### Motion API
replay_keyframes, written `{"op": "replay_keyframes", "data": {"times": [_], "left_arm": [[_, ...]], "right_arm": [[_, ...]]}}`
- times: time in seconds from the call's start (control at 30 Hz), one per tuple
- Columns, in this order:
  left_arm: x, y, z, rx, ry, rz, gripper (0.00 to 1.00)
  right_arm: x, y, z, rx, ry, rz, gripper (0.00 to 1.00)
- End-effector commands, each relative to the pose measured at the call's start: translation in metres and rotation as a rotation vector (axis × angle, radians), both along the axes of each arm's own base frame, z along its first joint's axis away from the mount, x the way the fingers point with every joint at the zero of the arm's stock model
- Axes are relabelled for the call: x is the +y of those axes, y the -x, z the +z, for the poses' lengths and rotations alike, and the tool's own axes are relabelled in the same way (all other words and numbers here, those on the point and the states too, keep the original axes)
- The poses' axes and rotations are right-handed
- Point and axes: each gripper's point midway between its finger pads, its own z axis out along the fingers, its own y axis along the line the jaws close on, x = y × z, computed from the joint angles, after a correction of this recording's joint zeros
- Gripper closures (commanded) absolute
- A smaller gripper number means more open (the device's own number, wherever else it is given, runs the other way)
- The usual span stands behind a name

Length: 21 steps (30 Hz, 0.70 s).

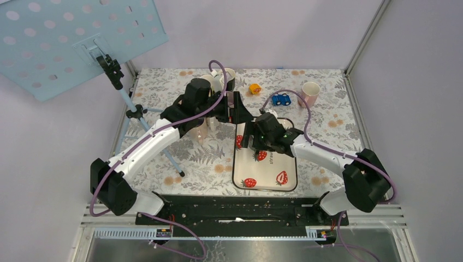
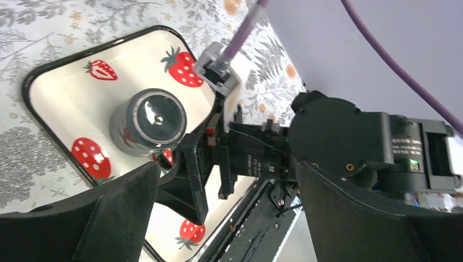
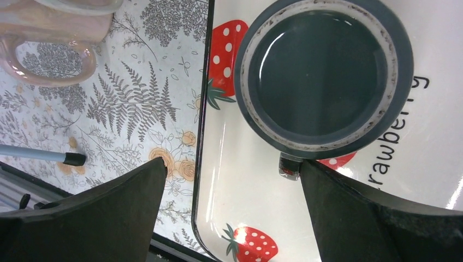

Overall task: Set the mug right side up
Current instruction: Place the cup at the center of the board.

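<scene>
**Task item.** The mug is round, glazed dark grey and glossy. It stands inverted on the tray, in the far half and close to the tray's left long edge. Its base faces up, a shallow dished disc ringed by a rough, pale unglazed band. The handle shows at the side.

**Tray.** A rounded rectangle, glossy white with a thin black rim, printed with red strawberries and black lettering.

**Right claw**. It hangs over the tray, beside the mug. The matte black fingers are spread wide and grip nothing.

**Left claw**. It sits just off the tray's far left corner, spread equally wide and empty.

**Surroundings.** The table carries a cloth with grey fern and orange flower print. A translucent pink mug stands left of the tray. A blue toy car lies beyond the tray's far edge.
</scene>
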Motion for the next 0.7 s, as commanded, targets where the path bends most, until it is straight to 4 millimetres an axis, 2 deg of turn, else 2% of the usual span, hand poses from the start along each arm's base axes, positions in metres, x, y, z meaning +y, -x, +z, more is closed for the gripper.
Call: {"op": "replay_keyframes", "data": {"times": [0.0, 0.13, 0.2, 0.3, 0.5, 0.67], "left_arm": [[0.019, -0.014, 0.013, -0.066, -0.014, 0.143, 0.01], [0.032, -0.02, 0.009, -0.061, -0.031, 0.239, 0.01], [0.036, -0.02, 0.005, -0.052, -0.038, 0.262, 0.01], [0.036, -0.019, -0.011, -0.022, -0.08, 0.28, 0.01], [0.015, -0.005, -0.065, 0.049, -0.234, 0.297, 0.01], [-0.005, 0.001, -0.115, 0.115, -0.344, 0.345, 0.06]], "right_arm": [[0.005, -0.014, 0.034, -0.072, -0.049, -0.064, 0.0], [-0.016, -0.014, 0.054, -0.122, -0.006, -0.114, 0.0], [-0.034, -0.013, 0.061, -0.144, 0.042, -0.154, 0.0], [-0.063, -0.013, 0.065, -0.157, 0.074, -0.211, 0.0], [-0.111, -0.015, 0.07, -0.168, 0.016, -0.315, 0.0], [-0.144, -0.028, 0.085, -0.205, 0.002, -0.384, 0.0]]}}
